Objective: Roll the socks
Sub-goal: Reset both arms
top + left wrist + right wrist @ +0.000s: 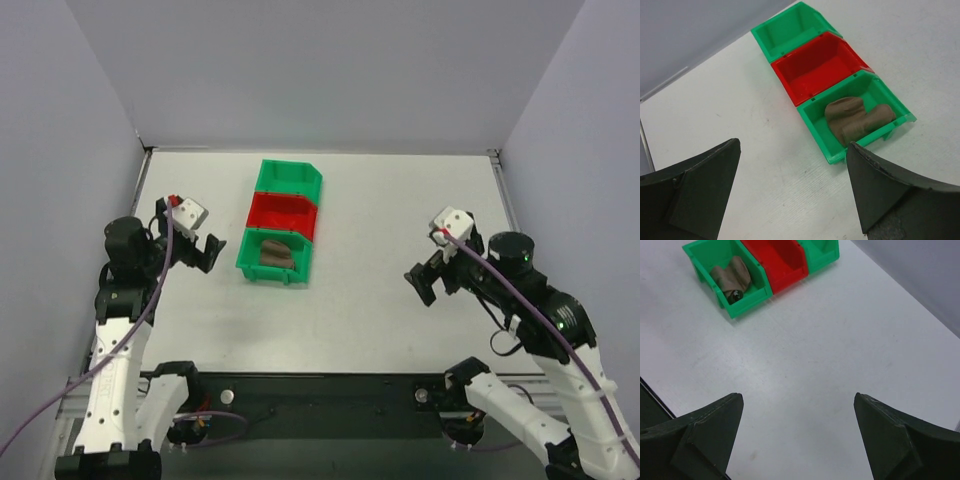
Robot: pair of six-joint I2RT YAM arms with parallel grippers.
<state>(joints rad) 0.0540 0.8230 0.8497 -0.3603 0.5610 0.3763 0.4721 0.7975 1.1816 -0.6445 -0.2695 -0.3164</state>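
My left pincer (203, 252) stands with its jaws wide apart, holding nothing, close to the table's (380, 310) left edge and the side wall (60, 150). My right pincer (424, 282), also spread and bare, hangs over open tabletop, well apart from the bins. Between the two stands a row of three: far green bin (264, 180), red bin (253, 214), near green bin (270, 276). The socks (277, 252) lie bundled inside the near green bin, nearer my left pincer.

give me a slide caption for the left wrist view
Open left gripper looks at rolled socks lying in the nearest green bin.
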